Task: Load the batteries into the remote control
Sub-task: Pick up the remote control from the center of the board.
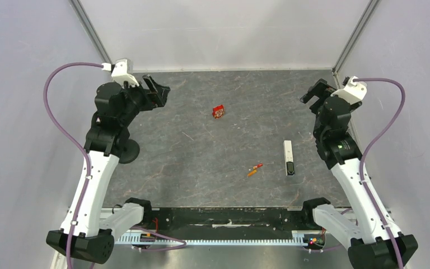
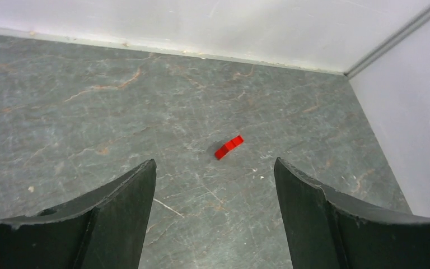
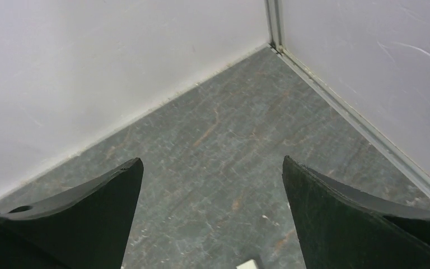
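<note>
The remote control (image 1: 288,158) is a slim white bar with a dark near end, lying lengthwise on the grey table right of centre. The batteries (image 1: 255,169), two tiny orange-red cylinders, lie together just left of it. My left gripper (image 1: 159,92) (image 2: 214,168) hangs open and empty at the far left, well away from both. My right gripper (image 1: 312,94) (image 3: 211,160) is open and empty at the far right, beyond the remote control's far end. A small white corner (image 3: 248,264) shows at the bottom edge of the right wrist view; I cannot tell what it is.
A small red square box (image 1: 219,111) (image 2: 228,147) sits on the table at the back centre, ahead of my left fingers. White walls close the back and both sides. A black rail (image 1: 229,216) runs along the near edge between the arm bases.
</note>
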Robot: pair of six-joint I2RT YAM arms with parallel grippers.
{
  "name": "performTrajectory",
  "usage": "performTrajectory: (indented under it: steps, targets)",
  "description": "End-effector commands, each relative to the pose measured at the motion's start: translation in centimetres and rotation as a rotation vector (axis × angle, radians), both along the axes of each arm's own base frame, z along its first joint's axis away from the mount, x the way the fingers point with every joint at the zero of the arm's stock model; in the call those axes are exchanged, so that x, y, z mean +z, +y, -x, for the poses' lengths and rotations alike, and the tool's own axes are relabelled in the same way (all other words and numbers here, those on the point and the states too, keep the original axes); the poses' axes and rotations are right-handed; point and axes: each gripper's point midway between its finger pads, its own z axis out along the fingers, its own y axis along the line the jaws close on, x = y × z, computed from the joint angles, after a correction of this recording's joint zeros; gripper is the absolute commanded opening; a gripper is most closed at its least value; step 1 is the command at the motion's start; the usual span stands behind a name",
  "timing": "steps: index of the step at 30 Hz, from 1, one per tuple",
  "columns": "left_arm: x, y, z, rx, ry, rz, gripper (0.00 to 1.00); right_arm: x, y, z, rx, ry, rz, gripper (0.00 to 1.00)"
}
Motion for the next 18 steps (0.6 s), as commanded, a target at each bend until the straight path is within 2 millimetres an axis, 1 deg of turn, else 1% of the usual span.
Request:
performTrajectory:
  steps: [1, 4, 8, 10, 13, 15, 18]
  targets:
    - [-1.1, 1.7, -0.2, 0.11, 0.026, 0.02, 0.83, -2.1, -1.2, 0.8, -0.065, 0.04, 0.018, 0.98]
    - [-2.2, 1.5, 0.0, 0.101, 0.052, 0.026, 0.84, -4.0, -1.1, 0.7, -0.045, 0.124, 0.064, 0.98]
    - [-4.6, 0.5, -0.3, 0.057, 0.115, 0.037, 0.83, -7.2, 0.0, 0.5, 0.041, 0.259, 0.1, 0.98]
    - [-5.4, -0.8, -0.3, -0.02, 0.137, 0.033, 0.82, -9.0, 0.4, 0.8, 0.068, 0.318, 0.106, 0.98]
    - [-5.5, -4.5, 0.9, -0.261, 0.148, 0.044, 0.79, -12.1, 1.0, 1.4, 0.12, 0.42, 0.11, 0.98]
    - [-5.9, -5.8, 1.2, -0.311, 0.157, 0.039, 0.79, -14.3, 1.5, 1.9, 0.158, 0.502, 0.106, 0.98]
    - [-7.2, -7.5, 1.4, -0.335, 0.173, 0.005, 0.79, -17.9, 2.4, 2.7, 0.214, 0.619, 0.088, 0.98]
